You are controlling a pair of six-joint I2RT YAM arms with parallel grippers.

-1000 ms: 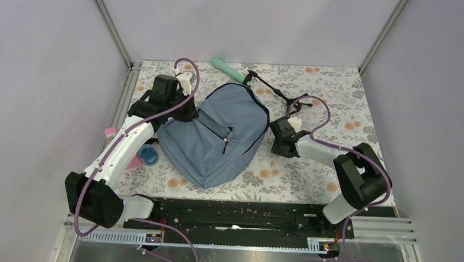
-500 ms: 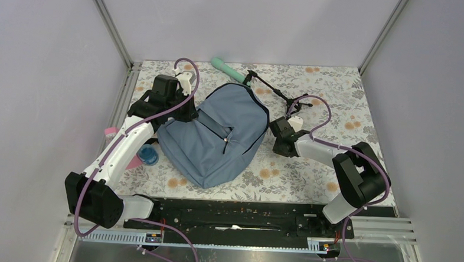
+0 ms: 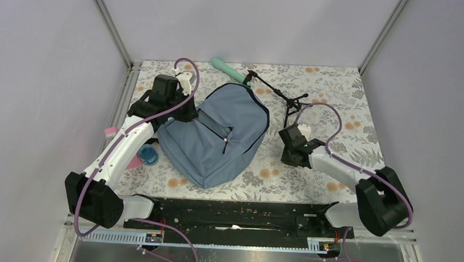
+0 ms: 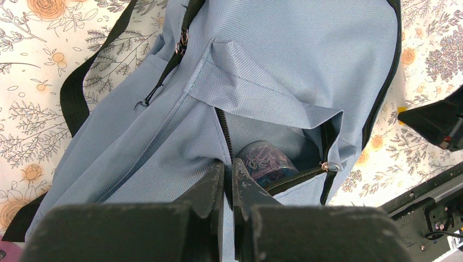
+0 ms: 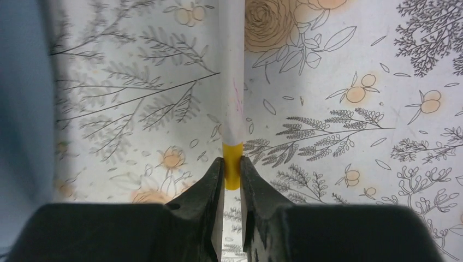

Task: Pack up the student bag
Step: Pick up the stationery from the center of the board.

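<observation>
The student bag [image 3: 214,136] is laid flat near the middle of the flower-patterned table [image 3: 349,106]. Its front pocket [image 4: 284,131] is unzipped, and a clear jar [image 4: 265,161] of small coloured pieces is seen inside it. The pocket's edge, right by the zipper, is pinched between the closed jaws of the left gripper [image 4: 229,169]. Just to the right of the bag and apart from it, the right gripper [image 5: 232,164] is clamped on the yellow end of a thin white stick [image 5: 232,82], which is pointed out over the cloth. Past the bag's far side, a teal-handled item [image 3: 225,67] and a black tripod [image 3: 281,96] are laid. On the bag's left, partly hidden by the left arm, a blue round object [image 3: 148,156] and a pink one [image 3: 110,130] are found.
</observation>
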